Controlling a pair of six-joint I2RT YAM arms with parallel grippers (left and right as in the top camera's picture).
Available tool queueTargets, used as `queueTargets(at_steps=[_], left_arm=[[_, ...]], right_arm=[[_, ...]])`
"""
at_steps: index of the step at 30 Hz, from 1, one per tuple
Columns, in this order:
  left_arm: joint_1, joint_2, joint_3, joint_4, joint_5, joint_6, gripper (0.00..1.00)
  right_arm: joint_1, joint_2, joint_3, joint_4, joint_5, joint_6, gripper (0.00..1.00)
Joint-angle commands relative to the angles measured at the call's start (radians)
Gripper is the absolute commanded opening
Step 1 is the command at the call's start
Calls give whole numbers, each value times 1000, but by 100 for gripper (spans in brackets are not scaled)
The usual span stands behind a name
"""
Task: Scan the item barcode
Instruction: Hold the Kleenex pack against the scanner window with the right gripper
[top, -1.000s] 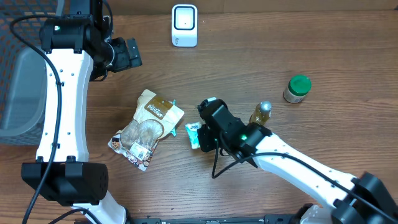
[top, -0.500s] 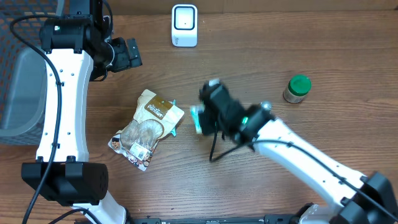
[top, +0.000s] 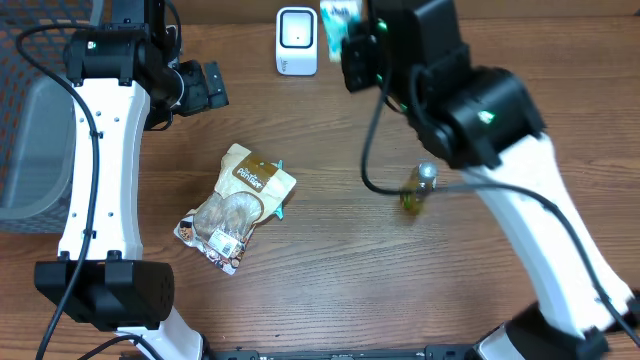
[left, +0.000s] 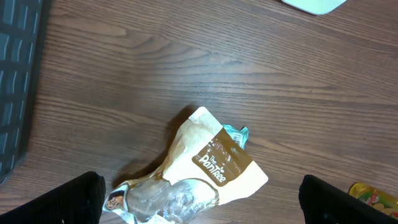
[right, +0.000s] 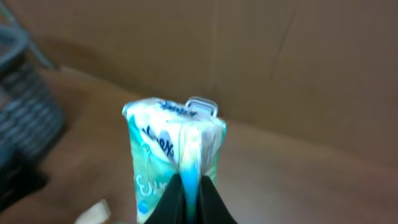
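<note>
A brown wood-grain table (top: 330, 260) fills the scene, with a plain tan wall behind it in the right wrist view. The task's thing is a small soft plastic pack in teal and white (right: 173, 155). It has blue lettering on its face, and its wrapping is crinkled and gathered at a central seam. The right gripper (right: 191, 190) holds it upright, its two dark fingers (right: 210, 202) closed tight on the pack's lower edge. From overhead the pack (top: 338, 20) sits off the surface at the far edge of the table, just right of a white rounded box-shaped scanner (top: 297, 40). The two do not touch. The left gripper (top: 207, 86) hangs at the far left with its fingers (left: 74, 199) spread wide, holding nothing. Below it lies a tan and brown paper snack pouch with a clear window (left: 205, 171), flat on the wood left of centre. A small yellow bottle with a silver cap (top: 418, 187) lies right of centre, partly under the right arm. A grey plastic bin (top: 30, 150) stands at the left edge.
</note>
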Motion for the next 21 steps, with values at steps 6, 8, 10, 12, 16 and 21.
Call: queueTargets(at_steps=[6,8,10,12,16,21], left_arm=[[0,0,2,1,3,-7,100],[0,0,2,1,3,-7,100],[0,0,2,1,3,-7,100],[0,0,2,1,3,-6,100],[0,0,2,1,3,-7,100],[0,0,2,1,3,-7,99]], right_arm=[[2,277,-9,270,187,-424,4],[2,342,-9,359,200,-545,4],[2,404,-9,447,201,-648,4],[2,465,-9,540,205,-718,4],[1,568,-10,709,211,-846,4],[-5,659,-10,847,211,-971,4]])
